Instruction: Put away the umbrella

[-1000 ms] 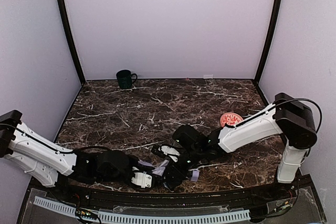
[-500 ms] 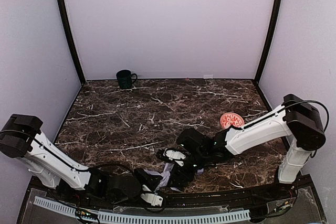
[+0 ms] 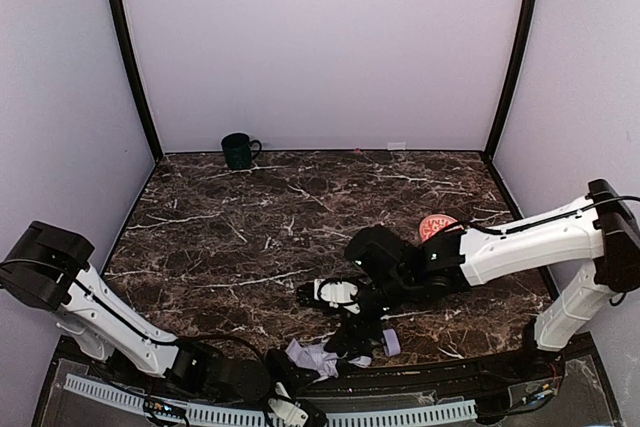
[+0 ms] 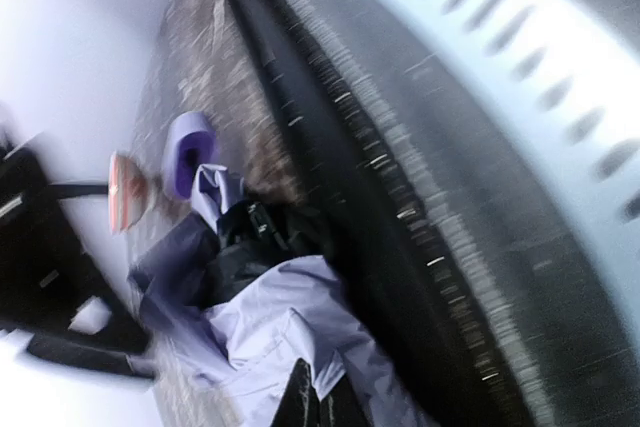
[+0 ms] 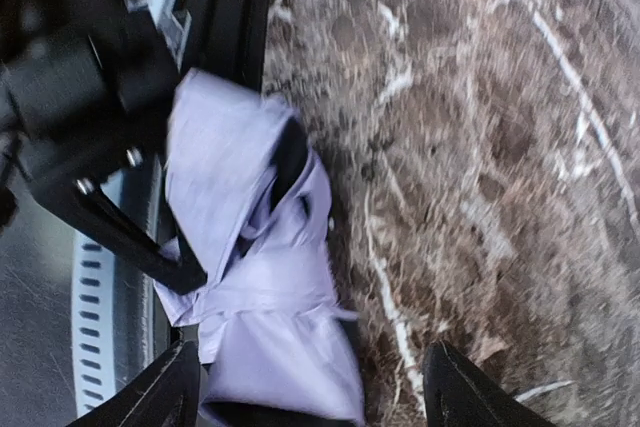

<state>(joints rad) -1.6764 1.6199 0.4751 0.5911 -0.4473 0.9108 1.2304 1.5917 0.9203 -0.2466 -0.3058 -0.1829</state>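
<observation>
**A:** Umbrella: where is it?

**B:** At the near edge of the table, hard against the black rail. It lies crumpled, the pale fabric bunched over the black lining. Its handle lies on the marble just right of the bundle.

**A:** Left gripper?

**B:** Closed, and low down by the rail. The fingers are pressed together on a fold of the pale fabric. The left wrist view is blurred, but the fabric runs right up to the tips.

**A:** And the right gripper?

**B:** Open. It hangs over the bundle with its fingers set wide apart, one on each side. I cannot tell whether either one touches the fabric.

**A:** Anything else on the table?

**B:** Bowl on the right, partly behind the right arm and well apart from the umbrella. Mug upright at the far wall, left of centre.
</observation>
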